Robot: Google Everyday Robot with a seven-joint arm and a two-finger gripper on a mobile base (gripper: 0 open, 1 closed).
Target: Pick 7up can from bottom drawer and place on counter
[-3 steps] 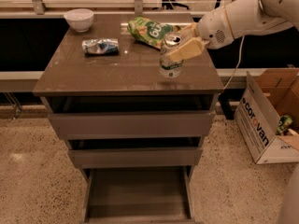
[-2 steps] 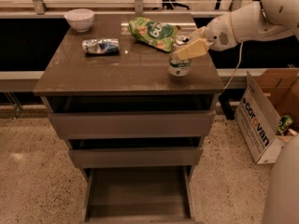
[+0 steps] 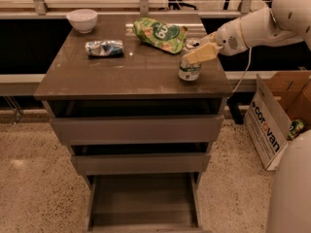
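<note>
- The bottom drawer [image 3: 143, 200] stands pulled open far below the fingers, at the near edge of the view, its grey floor bare; the can is no longer in it.
- The two upper drawers sit between it and the fingers, each a little ajar.
- The counter [image 3: 131, 74] lies right under the fingers. The 7up can [image 3: 188, 72] stands upright on it near the right front corner, and its base looks down on the surface.
- The gripper [image 3: 191, 53] is at the can's upper part, its pale fingers [image 3: 201, 54] opening around the can just under the rim.
- This looks like the end of the placing step. The next move calls for lifting away cleanly without tipping the can.
- The arm [image 3: 257, 28] reaches in from the right, nearly level, with the wrist angled slightly down toward the can.
- A green snack bag [image 3: 159, 33] lies just beyond the fingers. A crushed can [image 3: 103, 48] is well to their left, and a white bowl [image 3: 81, 19] sits farther left and back.
</note>
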